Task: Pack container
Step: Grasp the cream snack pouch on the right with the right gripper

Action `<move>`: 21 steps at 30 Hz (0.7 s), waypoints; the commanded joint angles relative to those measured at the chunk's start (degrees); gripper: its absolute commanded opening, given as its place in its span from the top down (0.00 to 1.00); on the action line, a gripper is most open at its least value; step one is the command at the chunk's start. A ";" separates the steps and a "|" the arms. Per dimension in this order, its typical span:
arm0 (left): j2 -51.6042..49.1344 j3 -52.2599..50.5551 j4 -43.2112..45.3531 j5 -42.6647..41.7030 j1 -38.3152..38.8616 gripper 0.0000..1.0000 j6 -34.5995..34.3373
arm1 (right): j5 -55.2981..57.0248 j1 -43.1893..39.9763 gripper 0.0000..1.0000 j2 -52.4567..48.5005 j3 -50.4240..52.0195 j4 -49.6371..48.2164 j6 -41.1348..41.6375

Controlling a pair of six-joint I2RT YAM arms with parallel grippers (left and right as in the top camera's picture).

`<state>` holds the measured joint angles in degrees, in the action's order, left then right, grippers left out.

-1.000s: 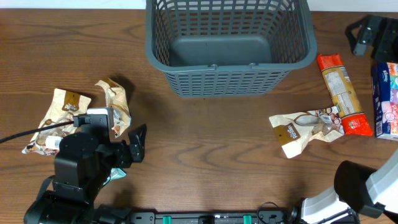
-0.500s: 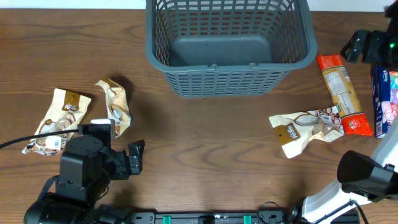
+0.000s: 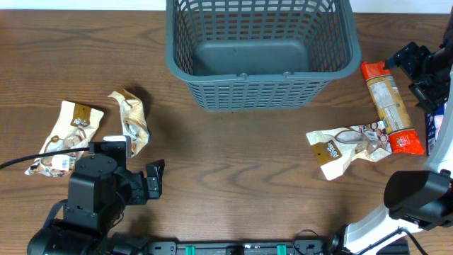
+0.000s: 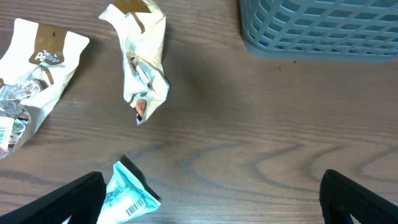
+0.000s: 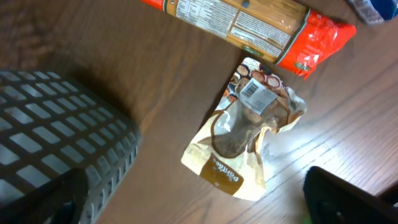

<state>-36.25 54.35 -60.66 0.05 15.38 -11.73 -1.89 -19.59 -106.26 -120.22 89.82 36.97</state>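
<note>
Far left on the wooden table (image 3: 233, 170): a cream-and-brown snack pouch (image 3: 67, 133) lies flat, and a crumpled cream pouch (image 3: 133, 119) sits just beside it on the right, not touching. The left gripper (image 4: 211, 183) is raised over the near side of the table, in front of those two. Its fingers (image 4: 78, 199) are spread wide and grip nothing. A small teal packet (image 4: 130, 198) with a barcode lies near the left finger in the wrist view.

Centre, far side: the container (image 3: 262, 92), a dark grey slotted basket, stands upright with its solid floor showing bare.

Right of it a brown-and-cream pouch (image 3: 342, 147) lies on the table, its right end touching the long orange-red packet (image 3: 386, 105), which runs front to back. A blue-and-white pack (image 3: 436, 117) sits at the right edge, partly hidden by the arm.

The right gripper (image 5: 196, 186) is raised by the far end of the orange-red packet, jaws wide apart, holding nothing — the wrist view looks down on the brown-and-cream pouch and a corner of the container.
</note>
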 commanded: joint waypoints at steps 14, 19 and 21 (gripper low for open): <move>0.02 0.42 -0.15 0.66 -0.26 0.01 0.76 | 5.64 7.54 0.01 0.96 20.46 4.13 31.30; 0.02 0.42 -0.15 0.66 -0.26 0.01 0.76 | 11.50 7.50 0.01 6.99 26.23 4.94 31.08; 0.02 0.42 -0.15 0.63 -0.26 0.01 0.76 | 13.68 6.64 0.01 11.50 29.99 4.02 30.03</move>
<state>-36.27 54.35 -60.66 0.08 15.38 -11.73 5.96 -11.88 -101.67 -93.17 93.91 66.15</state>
